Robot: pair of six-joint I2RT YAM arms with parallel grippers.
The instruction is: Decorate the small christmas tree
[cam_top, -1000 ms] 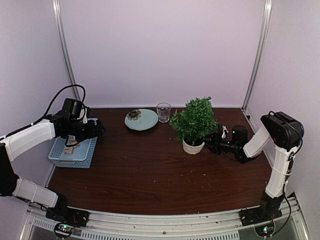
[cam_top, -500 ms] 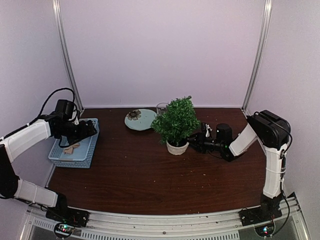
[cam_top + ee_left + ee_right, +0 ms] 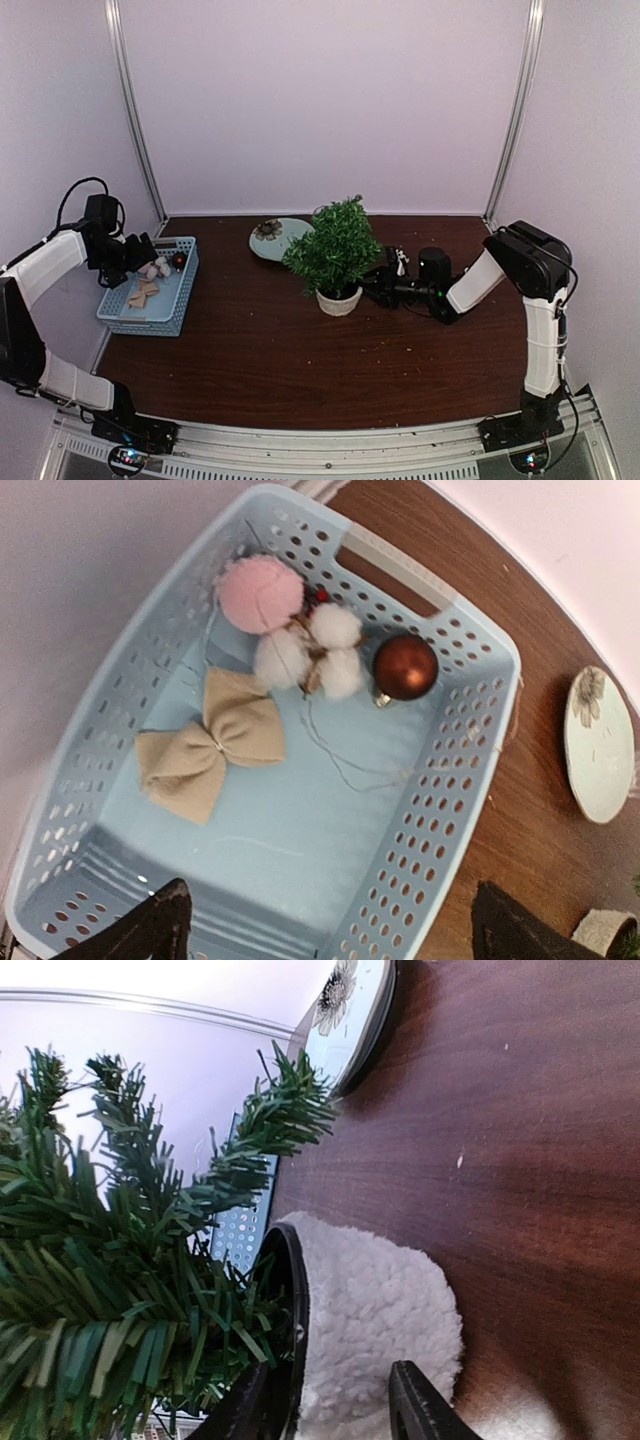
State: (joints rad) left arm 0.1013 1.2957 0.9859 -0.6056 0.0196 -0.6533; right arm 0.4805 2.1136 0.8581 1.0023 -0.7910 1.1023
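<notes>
The small christmas tree [image 3: 330,248] stands mid-counter [image 3: 300,370], just in front of the plate [image 3: 268,241]. The right end effector [image 3: 335,1408] is opening around the wall of its pot [image 3: 370,1310], fingers astride the rim (a hold suited to dragging it). The left end effector [image 3: 335,935] hangs spread wide over the basket [image 3: 470,740] — probably to choose an ornament, the bow [image 3: 210,745] or the bauble [image 3: 405,667].

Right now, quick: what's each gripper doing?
Left gripper: open, empty, above the basket.
Right gripper: opening around the pot rim of the small christmas tree.
</notes>
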